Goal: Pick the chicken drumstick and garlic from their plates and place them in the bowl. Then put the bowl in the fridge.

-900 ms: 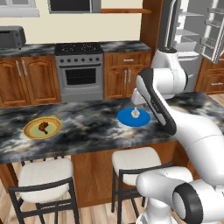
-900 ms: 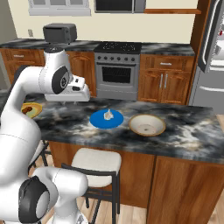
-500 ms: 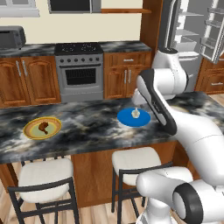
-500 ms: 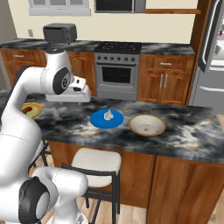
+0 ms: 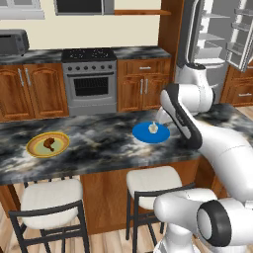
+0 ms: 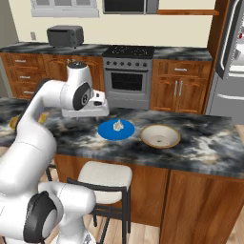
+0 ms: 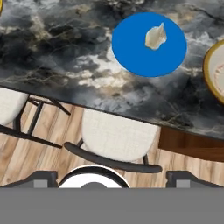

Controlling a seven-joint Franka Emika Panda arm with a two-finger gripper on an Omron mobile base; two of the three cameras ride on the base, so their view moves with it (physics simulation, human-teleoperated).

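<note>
The garlic [image 7: 155, 36] lies on the blue plate [image 7: 131, 52], at the upper right of the hand view. My gripper [image 7: 113, 178] hangs open and empty high over the counter's front edge, short of that plate; its fingertips [image 7: 43, 178] stand wide apart. From the right base the hand [image 6: 86, 113] shows left of the garlic [image 6: 117, 125], and the tan bowl [image 6: 160, 136] sits empty right of the blue plate [image 6: 107, 132]. The chicken drumstick [image 5: 49, 144] rests on the yellow plate [image 5: 34, 148] far to the left. The fridge [image 5: 212, 44] stands open at the back right.
Two white-cushioned stools [image 5: 153, 180] [image 5: 49, 197] stand under the counter's near edge. A stove [image 5: 90, 79] and wooden cabinets [image 5: 24, 89] line the back wall. A toaster oven [image 6: 65, 35] sits on the back counter.
</note>
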